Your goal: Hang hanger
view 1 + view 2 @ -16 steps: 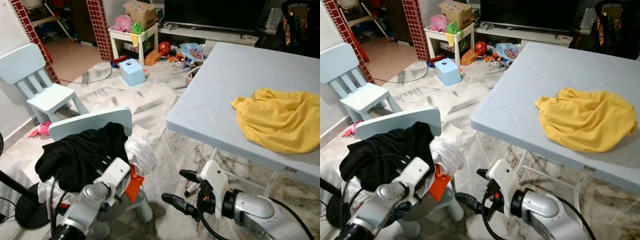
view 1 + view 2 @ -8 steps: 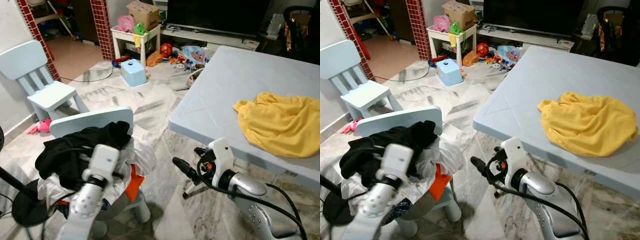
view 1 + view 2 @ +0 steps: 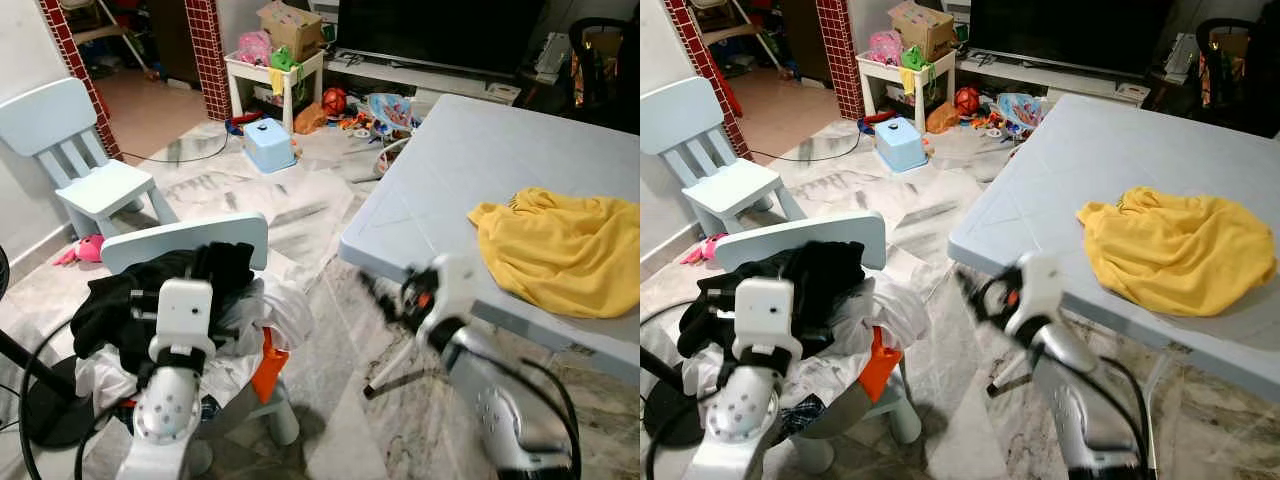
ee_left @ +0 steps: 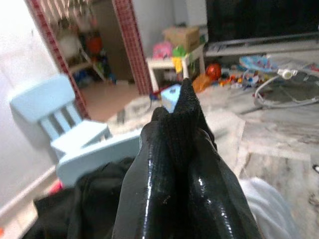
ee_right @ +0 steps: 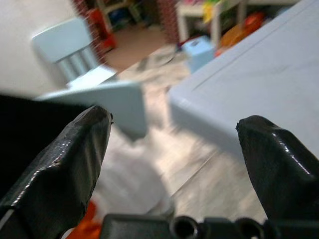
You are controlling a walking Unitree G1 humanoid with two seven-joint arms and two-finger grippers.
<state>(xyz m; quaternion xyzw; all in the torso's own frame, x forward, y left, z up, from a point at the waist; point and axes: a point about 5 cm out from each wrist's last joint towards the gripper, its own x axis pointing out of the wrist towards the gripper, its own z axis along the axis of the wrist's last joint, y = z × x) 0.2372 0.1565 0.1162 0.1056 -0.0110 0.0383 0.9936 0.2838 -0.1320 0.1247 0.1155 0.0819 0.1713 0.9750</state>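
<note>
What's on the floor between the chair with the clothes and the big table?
Bare marble floor between the chair and table, in the eye views.

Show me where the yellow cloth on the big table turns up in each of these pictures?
Left eye view: yellow cloth at the right, on the pale blue table.
Right eye view: the same, at the right.
Left wrist view: not in it.
Right wrist view: not in it.
Shared landmark: the small blue chair by the wall.

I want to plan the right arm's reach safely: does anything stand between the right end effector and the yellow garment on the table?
Nothing visible does. The right end effector, open and blurred, is by the near corner of the table. Between it and the yellow garment lies only bare tabletop.
</note>
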